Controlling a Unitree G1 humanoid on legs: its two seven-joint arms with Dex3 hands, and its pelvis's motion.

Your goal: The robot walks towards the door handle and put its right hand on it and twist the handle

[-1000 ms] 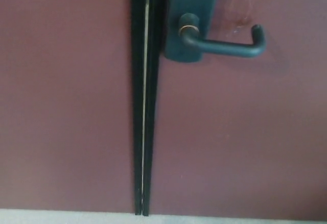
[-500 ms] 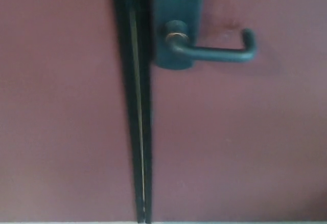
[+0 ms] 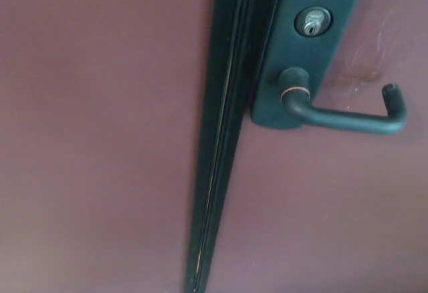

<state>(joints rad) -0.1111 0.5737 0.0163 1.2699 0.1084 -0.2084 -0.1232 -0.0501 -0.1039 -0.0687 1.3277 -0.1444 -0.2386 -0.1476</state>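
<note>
A dark lever door handle [image 3: 348, 119] sticks out of a dark backplate [image 3: 311, 45] on the maroon right door leaf [image 3: 321, 213]. The lever runs to the right and ends in a short upturned tip [image 3: 393, 95]. A silver keyhole cylinder [image 3: 312, 22] sits on the plate above the lever's hub. Neither of my hands shows anywhere in the head view.
A black seam [image 3: 221, 146] between the two door leaves runs from top centre down to the bottom edge. The maroon left leaf [image 3: 93, 132] fills the left half of the picture.
The whole picture has shifted and tilted: the handle and seam now sit lower and further right, and the pale floor strip at the bottom is out of sight. The camera moved, not the door.
</note>
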